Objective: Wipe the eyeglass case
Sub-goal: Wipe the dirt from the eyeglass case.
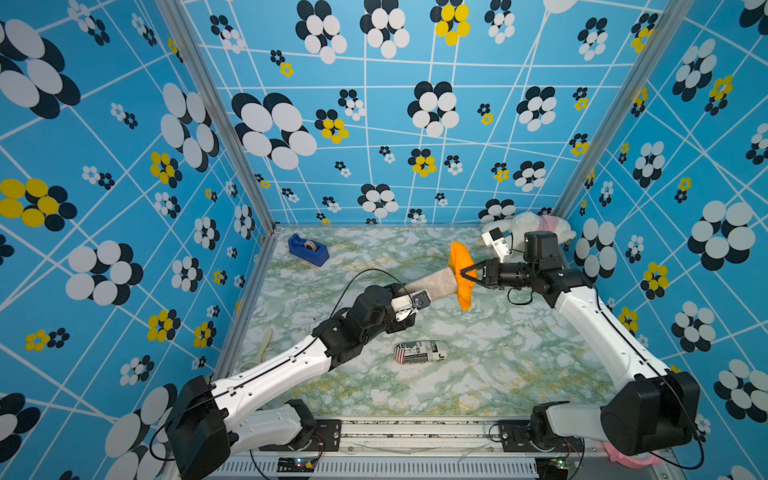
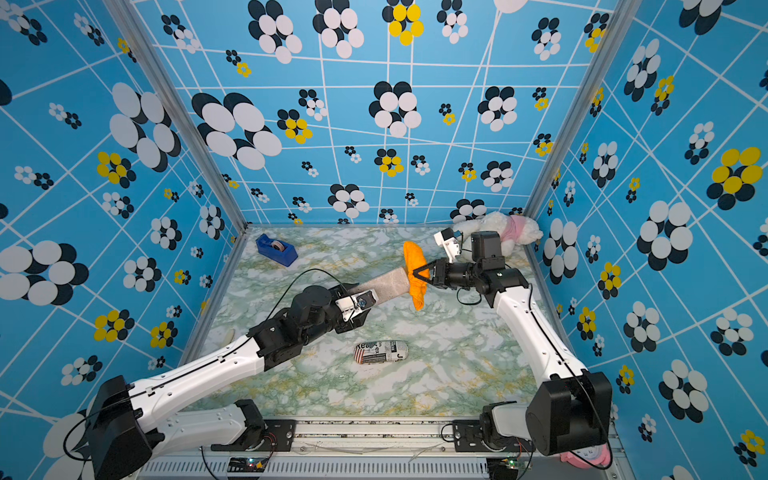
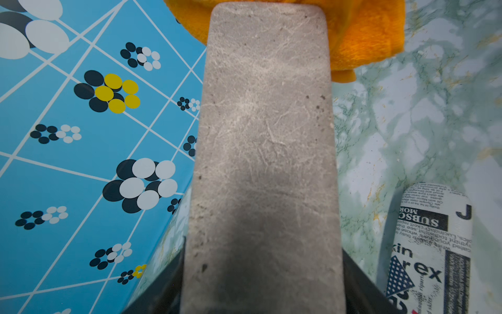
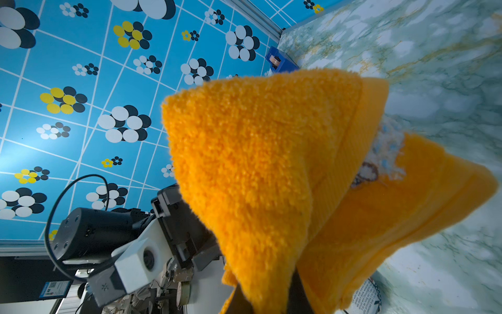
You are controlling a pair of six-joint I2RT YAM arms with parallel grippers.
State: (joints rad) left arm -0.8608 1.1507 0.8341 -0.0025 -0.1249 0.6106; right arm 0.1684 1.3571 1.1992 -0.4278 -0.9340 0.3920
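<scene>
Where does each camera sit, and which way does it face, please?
Top view: high over front rail, looking down at the table; both arms, left gripper on grey case, right gripper on orange cloth.
Top view: alongside, same sight, same grey case.
Left wrist: looks along grey case toward orange cloth; own jaws at the edge.
Right wrist: faces orange cloth; left arm beyond.
Shared: both wrist views show the newsprint case.

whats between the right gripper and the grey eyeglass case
The orange cloth, pinched in the right gripper and pressed against the free end of the grey eyeglass case; both top views show it.
</scene>
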